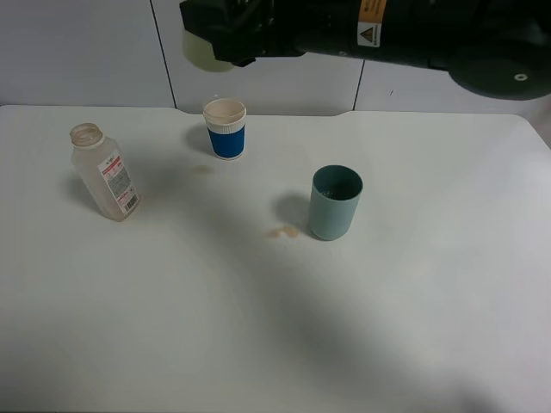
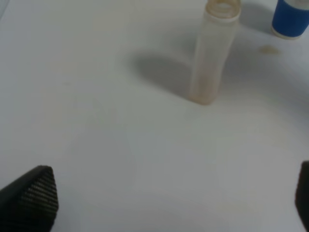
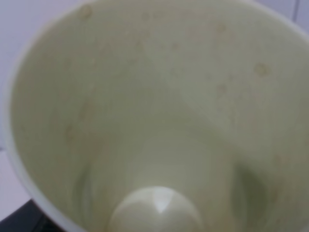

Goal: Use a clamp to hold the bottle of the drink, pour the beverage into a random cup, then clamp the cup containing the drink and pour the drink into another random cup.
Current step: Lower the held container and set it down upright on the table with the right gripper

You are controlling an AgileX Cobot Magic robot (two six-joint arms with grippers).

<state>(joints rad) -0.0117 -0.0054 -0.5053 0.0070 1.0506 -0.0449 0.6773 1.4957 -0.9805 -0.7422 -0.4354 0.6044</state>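
Evenly, brightly lit from overhead. Soft grey shadows cast leftward on the white bench (image 1: 258,327) beside bottle (image 1: 104,172) and cups. Mild glare, washed-out whites. Left wrist view hazy, fingers (image 2: 30,197) blurred. Right wrist view wholly out of focus, filled by pale cup interior (image 3: 159,111).

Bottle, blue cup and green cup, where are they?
bottle (image 1: 105,176), high view, its labelled side.
blue cup (image 1: 226,140), high view, its blue wall.
green cup (image 1: 332,215), high view, its outer wall.

White tabletop (image 1: 258,344) with three widely spaced obstacles.
An uncapped bottle (image 1: 103,172) stands at the left, a blue cup (image 1: 225,129) toward the back, a teal cup (image 1: 335,203) centre-right; broad open gaps separate them, and the whole near half lies bare.
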